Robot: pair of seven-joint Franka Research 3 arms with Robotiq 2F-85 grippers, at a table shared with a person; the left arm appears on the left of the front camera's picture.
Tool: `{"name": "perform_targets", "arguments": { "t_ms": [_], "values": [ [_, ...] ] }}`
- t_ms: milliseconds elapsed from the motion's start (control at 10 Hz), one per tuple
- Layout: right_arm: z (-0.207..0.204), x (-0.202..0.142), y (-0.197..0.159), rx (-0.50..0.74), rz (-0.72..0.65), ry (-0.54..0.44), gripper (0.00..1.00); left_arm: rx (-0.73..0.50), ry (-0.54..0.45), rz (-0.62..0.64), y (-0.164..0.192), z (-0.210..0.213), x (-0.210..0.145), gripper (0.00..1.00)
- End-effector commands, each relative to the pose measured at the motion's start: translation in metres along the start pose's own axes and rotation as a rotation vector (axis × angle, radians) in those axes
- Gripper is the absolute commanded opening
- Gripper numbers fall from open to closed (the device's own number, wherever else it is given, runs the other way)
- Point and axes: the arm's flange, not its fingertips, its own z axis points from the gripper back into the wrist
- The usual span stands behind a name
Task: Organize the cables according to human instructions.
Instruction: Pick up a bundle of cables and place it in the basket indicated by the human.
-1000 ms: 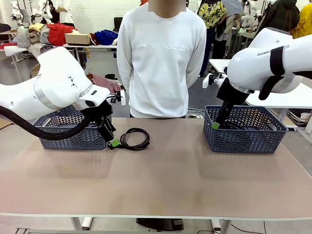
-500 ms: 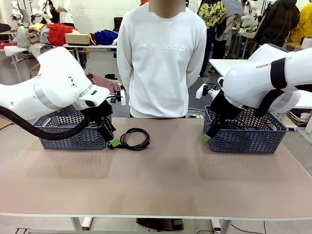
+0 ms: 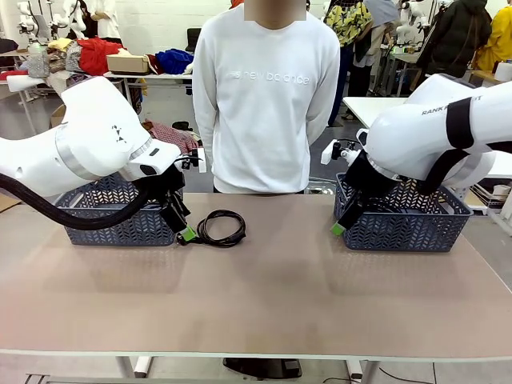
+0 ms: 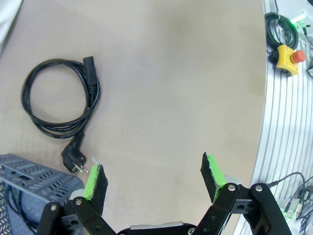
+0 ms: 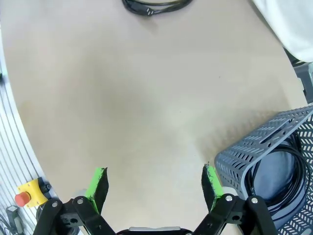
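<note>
One cable [image 3: 222, 227] lies as a black coil on the table in front of the person; the left wrist view shows this coil [image 4: 61, 100] with its plug ends at the left. My left gripper [image 3: 185, 234] hangs open just left of it, beside the left basket [image 3: 120, 216]; its own view shows the gripper [image 4: 152, 175] holding nothing. My right gripper [image 3: 339, 228] is open and holds nothing, just outside the left wall of the right basket [image 3: 404, 216]. Beside the right gripper [image 5: 155, 182], another coiled cable [image 5: 281, 178] lies inside that basket [image 5: 259, 149].
The person in a white sweatshirt [image 3: 266, 88] stands at the far edge with hands behind the back. A yellow stop button [image 4: 287, 58] sits on the metal rail at the robot's side, and is also seen as the button [image 5: 28, 193]. Bare tabletop lies between the baskets.
My right gripper has come out of the right basket and moved left, now hanging outside its left wall. The left arm and the cable on the table have not moved.
</note>
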Motion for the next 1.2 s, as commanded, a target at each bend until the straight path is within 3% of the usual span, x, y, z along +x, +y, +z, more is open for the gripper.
{"name": "perform_targets", "arguments": {
  "t_ms": [0, 1100],
  "values": [
    [0.0008, 0.0015, -0.0017, -0.003, -0.005, -0.003, 1.0, 0.004, 0.001, 0.002, -0.0008, 0.0014, -0.001, 1.0],
    [0.0008, 0.0015, -0.0017, -0.003, -0.005, -0.003, 1.0, 0.004, 0.001, 0.002, -0.0008, 0.0014, -0.001, 1.0]
  ]
}}
